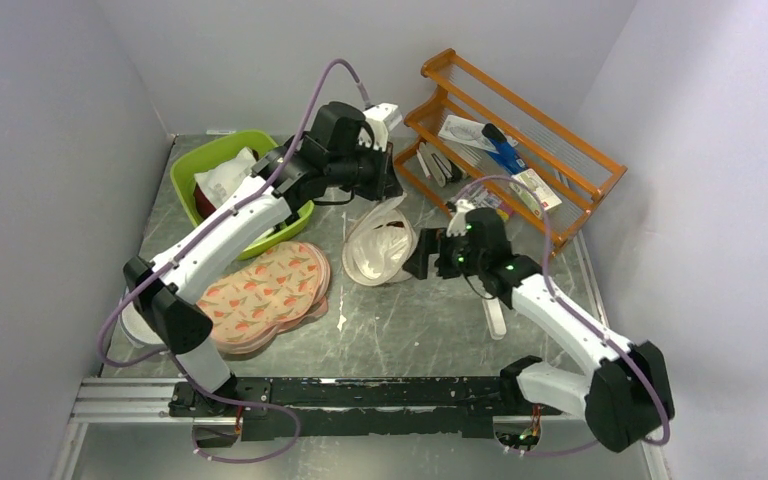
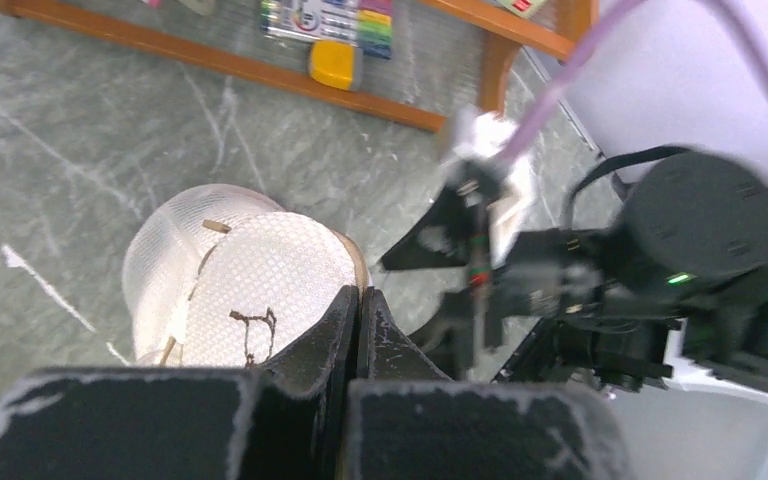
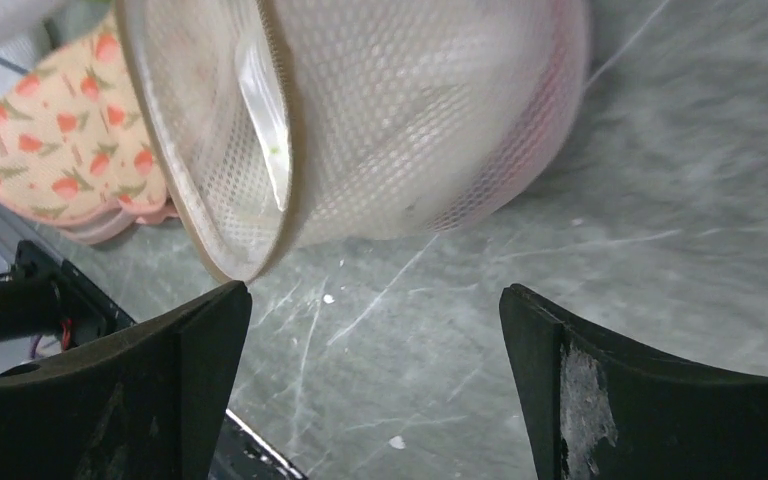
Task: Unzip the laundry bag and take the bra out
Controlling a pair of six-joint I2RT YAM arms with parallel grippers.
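The laundry bag [image 1: 380,248] is a white mesh drum hanging tilted above the table between my two grippers. In the left wrist view the laundry bag [image 2: 250,285] shows its face with the small black bra drawing. My left gripper [image 1: 385,192] is above it, and its fingertips [image 2: 352,305] are shut on the bag's beige rim. My right gripper [image 1: 423,262] is open and empty just right of the bag. In the right wrist view the gripper [image 3: 375,295] sits low over the table with the bag [image 3: 410,120] just ahead. The bra is hidden; only a pink tint shows through the mesh.
Peach fruit-printed pads [image 1: 265,295] lie left of the bag and also show in the right wrist view [image 3: 50,130]. A green bin [image 1: 192,165] with cloth stands at the back left. An orange rack [image 1: 520,150] with small items stands at the back right. A white stick [image 1: 495,320] lies under the right arm.
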